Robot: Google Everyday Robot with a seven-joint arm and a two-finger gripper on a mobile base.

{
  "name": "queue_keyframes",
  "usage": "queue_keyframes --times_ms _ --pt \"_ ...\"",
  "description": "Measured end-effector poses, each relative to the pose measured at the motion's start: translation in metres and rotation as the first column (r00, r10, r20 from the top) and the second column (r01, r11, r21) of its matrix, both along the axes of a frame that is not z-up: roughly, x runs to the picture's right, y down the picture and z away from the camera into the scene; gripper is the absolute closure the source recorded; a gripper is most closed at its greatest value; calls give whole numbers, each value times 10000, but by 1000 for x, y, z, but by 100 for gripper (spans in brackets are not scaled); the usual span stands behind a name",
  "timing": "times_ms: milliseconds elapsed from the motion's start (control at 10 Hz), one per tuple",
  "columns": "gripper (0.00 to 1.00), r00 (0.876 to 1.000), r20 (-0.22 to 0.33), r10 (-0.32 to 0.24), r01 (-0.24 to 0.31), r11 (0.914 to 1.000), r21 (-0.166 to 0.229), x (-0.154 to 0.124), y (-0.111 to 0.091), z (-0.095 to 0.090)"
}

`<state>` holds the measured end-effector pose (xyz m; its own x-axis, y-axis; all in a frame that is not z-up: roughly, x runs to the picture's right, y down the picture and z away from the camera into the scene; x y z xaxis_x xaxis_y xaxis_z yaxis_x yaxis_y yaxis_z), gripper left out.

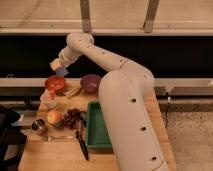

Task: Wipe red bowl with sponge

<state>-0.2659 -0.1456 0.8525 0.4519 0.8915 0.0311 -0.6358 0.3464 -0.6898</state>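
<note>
Above the back-left corner of the pale wooden surface, the long white robot arm ends in its hand, which hangs well above the round orange-red glossy bowl. The hand is closed tight on the small rectangular yellow-and-blue sponge, blue layer lowest and nearest the bowl. Whether the sponge touches the rim cannot be told.

The orange-red bowl stands on the surface at the back left. A round purple-maroon bowl stands near it on its right, and a thin yellowish item lies between the two, slightly nearer the camera. A small pink-white cup sits just in front of the orange-red bowl. Closer still are a round orange-yellow fruit, a dark bunch of grapes just beside it, and a small metal cup. A dark-handled utensil lies along the left edge of a rectangular green plastic tray, which the arm partly hides.
</note>
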Motion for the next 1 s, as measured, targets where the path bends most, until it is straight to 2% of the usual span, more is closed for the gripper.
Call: queue_keyframes --times_ms 100,300,400,700,1000 --pt "100 9995 233 -220 218 9997 89 -14 4 0" --pt "100 9966 537 -628 631 9980 -34 -32 19 6" --pt "100 9937 748 -840 858 9961 -201 -43 30 10" --pt "100 9894 958 -1090 1154 9913 -638 -53 54 28" --pt "100 9888 928 -1165 1235 9896 -736 -59 57 41"
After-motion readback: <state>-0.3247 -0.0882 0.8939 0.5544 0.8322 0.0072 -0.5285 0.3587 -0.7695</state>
